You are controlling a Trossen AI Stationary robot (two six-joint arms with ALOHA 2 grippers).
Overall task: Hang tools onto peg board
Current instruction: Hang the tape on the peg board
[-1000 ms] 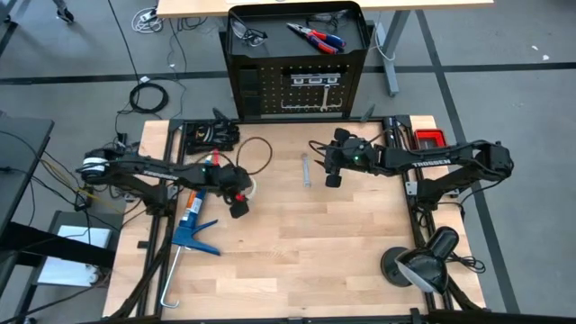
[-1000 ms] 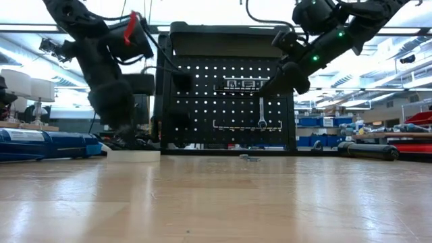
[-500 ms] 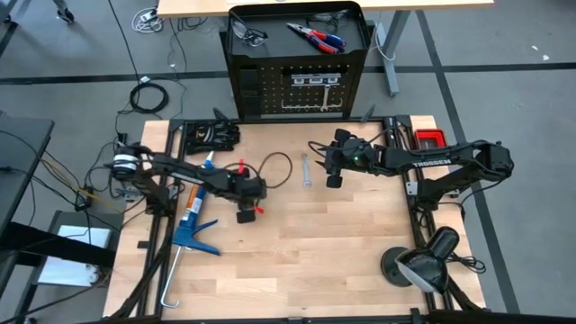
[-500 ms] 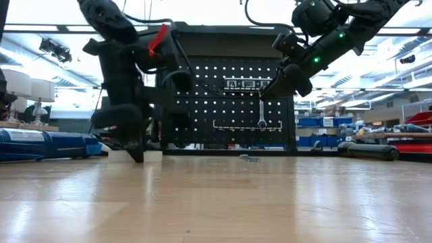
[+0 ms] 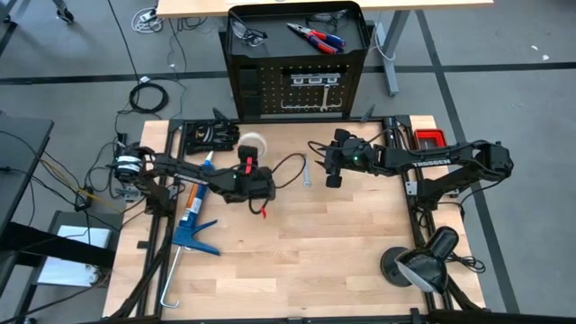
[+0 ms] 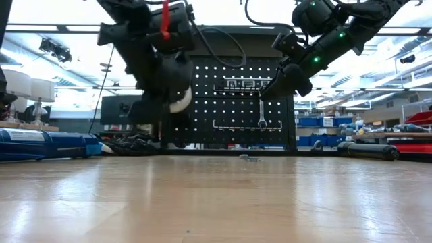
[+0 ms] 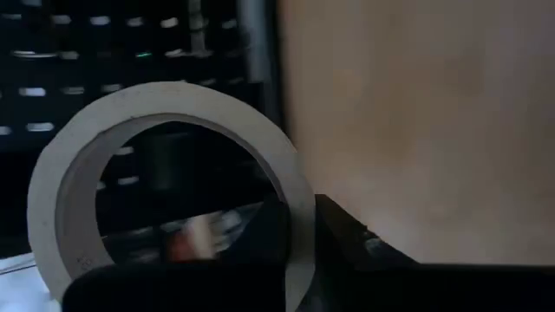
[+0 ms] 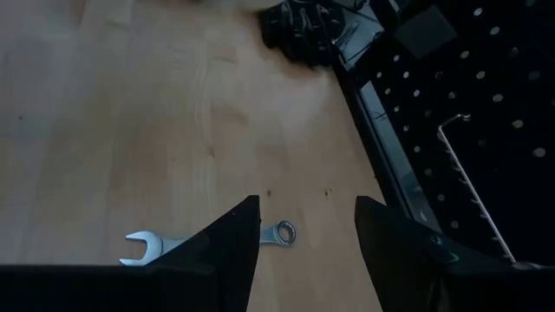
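White "TROSSEN" lettering — on the right arm point(image 5: 430, 162) — faint

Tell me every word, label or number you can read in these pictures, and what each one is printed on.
White lettering on the right arm: too small to read.
Small white tags on the peg board: too small to read.
Blue caulking gun: no readable label.
Roll of tape in the left gripper: no print visible.

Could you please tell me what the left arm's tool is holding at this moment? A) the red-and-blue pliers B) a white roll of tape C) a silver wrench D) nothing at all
B: the left tool grips the white roll of tape, lifted clear of the table, while the silver wrench lies on the wood under the right tool.
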